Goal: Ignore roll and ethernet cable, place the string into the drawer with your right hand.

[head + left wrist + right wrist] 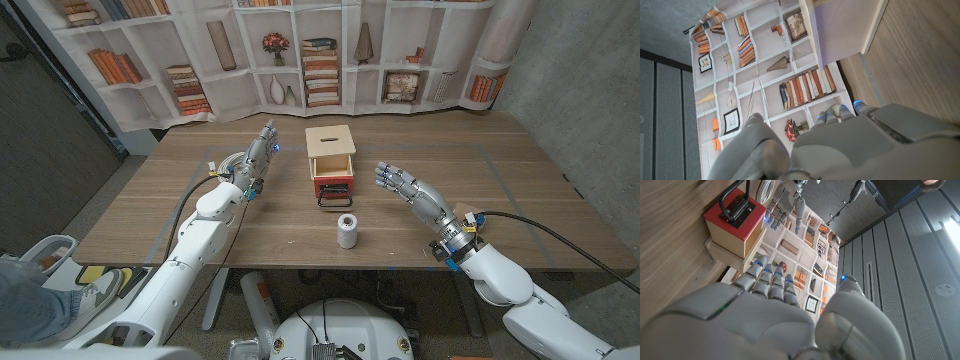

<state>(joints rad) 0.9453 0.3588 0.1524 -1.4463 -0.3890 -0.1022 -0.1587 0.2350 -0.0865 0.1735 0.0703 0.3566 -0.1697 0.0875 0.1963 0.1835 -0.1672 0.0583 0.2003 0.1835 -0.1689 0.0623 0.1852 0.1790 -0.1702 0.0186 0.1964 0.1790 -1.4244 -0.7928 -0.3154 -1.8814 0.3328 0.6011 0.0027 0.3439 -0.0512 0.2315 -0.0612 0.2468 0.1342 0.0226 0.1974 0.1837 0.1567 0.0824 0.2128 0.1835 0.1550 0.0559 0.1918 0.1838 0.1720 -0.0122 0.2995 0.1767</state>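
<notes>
Bookshelf-print backdrop hangs behind one wide wooden table (520, 200), which carries very little. Largest on it is one small wooden drawer box (330, 150) at centre back; its single red drawer (333, 186) with a black handle is pulled out toward the robot, likely left that way so something can be dropped in. Just in front of the drawer, apart from it, stands one small white spool (347, 231), upright — this looks like the string to be stowed, though its winding is too small to make out. No separate roll can be told, but a coiled pale cable lies by the left hand. Two robot hands hover, one either side of the box. The right hand (408, 187) sits beside the drawer, fingers spread and holding nothing, near the spool it must pick up. The left hand (258, 158) is raised by the box's other side, fingers apart and empty — seemingly parked out of the way.
</notes>
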